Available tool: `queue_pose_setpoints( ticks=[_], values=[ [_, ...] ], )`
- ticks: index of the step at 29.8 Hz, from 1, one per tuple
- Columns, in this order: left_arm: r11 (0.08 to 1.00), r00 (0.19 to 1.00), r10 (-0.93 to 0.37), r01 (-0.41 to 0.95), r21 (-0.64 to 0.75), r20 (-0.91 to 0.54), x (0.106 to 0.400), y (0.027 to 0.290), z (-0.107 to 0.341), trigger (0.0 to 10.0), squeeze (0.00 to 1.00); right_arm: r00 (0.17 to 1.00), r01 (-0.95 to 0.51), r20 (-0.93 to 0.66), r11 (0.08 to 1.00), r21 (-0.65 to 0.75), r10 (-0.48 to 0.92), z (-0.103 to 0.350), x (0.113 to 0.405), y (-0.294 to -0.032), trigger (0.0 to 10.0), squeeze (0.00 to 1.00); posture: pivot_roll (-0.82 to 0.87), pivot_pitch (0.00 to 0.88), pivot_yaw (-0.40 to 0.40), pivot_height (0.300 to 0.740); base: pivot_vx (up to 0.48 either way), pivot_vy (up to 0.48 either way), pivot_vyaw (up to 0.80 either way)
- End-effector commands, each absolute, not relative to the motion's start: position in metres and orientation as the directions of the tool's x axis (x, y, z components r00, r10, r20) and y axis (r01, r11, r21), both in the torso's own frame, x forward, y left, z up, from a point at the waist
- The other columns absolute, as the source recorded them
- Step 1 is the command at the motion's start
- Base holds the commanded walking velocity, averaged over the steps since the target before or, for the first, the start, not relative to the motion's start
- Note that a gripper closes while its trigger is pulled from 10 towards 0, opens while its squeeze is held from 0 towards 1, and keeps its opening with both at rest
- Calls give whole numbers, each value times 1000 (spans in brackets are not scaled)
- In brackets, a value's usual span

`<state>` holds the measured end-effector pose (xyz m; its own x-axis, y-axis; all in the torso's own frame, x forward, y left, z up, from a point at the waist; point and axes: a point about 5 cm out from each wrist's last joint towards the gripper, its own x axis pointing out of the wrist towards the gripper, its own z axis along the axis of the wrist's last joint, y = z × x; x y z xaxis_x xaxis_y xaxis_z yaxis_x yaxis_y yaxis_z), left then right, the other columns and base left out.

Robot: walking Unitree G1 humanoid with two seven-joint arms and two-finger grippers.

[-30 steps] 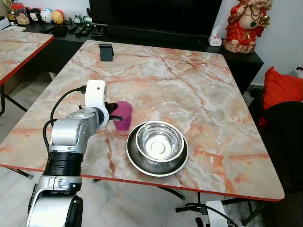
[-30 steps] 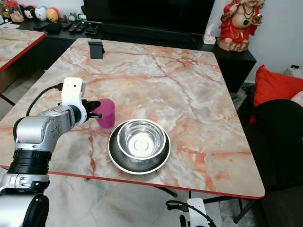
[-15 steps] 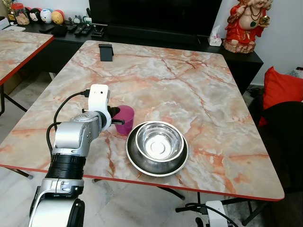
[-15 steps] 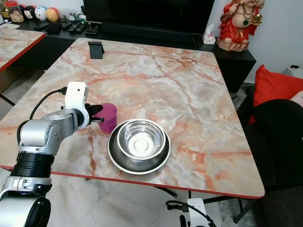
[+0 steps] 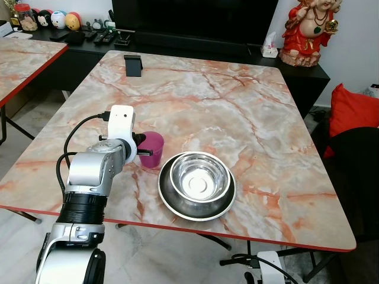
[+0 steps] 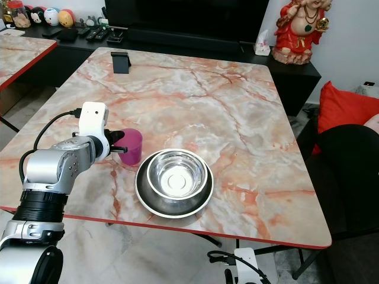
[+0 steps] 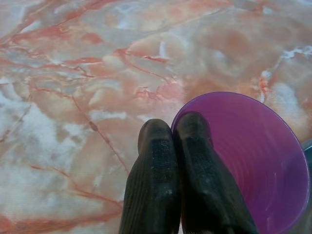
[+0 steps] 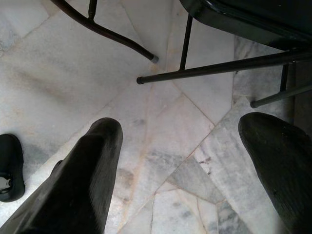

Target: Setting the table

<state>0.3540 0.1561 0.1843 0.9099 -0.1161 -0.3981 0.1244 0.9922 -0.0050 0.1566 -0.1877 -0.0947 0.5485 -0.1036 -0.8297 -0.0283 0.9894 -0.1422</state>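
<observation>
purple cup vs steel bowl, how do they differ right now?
The purple cup is translucent plastic; the steel bowl is shiny metal. The cup is narrower and taller, the bowl wide and shallow. The left gripper pinches the cup's rim; the bowl sits untouched in a steel plate. Both are upright and empty.

Marble table (image 5: 237, 112): purple cup (image 5: 152, 148), steel bowl (image 5: 196, 184).

Home living-dining room. Marble-pattern dining table (image 5: 237, 112) with red edge; dark low TV console (image 5: 195, 47) behind, carrying remotes (image 5: 103, 35), small figurines (image 5: 56, 19), a tissue box (image 5: 269, 46), a red deity statue (image 5: 308, 29). Red cushion (image 5: 352, 109) at right. Pale marble tile floor (image 8: 161, 131).
</observation>
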Motion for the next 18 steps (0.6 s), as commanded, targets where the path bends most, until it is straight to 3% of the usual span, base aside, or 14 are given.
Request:
queue_pose_setpoints(
  ticks=[1,10,11,12,13,14,18],
  values=[
    [990,914,-128,140,3,-385,355,152,186,10000,0,543,-26,-832,988,-153,-114,-95,155,-192,10000,0,-14,0,-97,740,0,0,0],
    [989,913,-137,146,-6,-384,355,149,186,10000,0,543,-24,-832,988,-152,-115,-95,155,-191,10000,0,-15,0,-95,740,0,0,0],
    [989,913,-138,146,-7,-383,355,149,187,10000,149,543,-24,-832,988,-152,-115,-95,155,-191,10000,0,-13,0,-95,740,0,0,0],
    [989,913,-139,147,-8,-382,355,149,187,10000,149,543,-24,-832,988,-152,-115,-95,155,-191,10000,0,-13,0,-95,740,0,0,0],
    [989,914,-139,147,-9,-382,356,148,187,10000,392,542,-24,-832,988,-152,-115,-95,155,-191,10000,0,-13,0,-95,740,0,0,0],
    [989,914,-139,147,-10,-381,356,148,187,10000,451,542,-24,-832,988,-152,-115,-95,155,-191,10000,0,-14,0,-94,740,0,0,0],
    [989,914,-141,148,-10,-380,356,148,187,10000,439,542,-24,-832,988,-152,-115,-95,155,-191,10000,0,-13,0,-94,740,0,0,0]
  ],
)
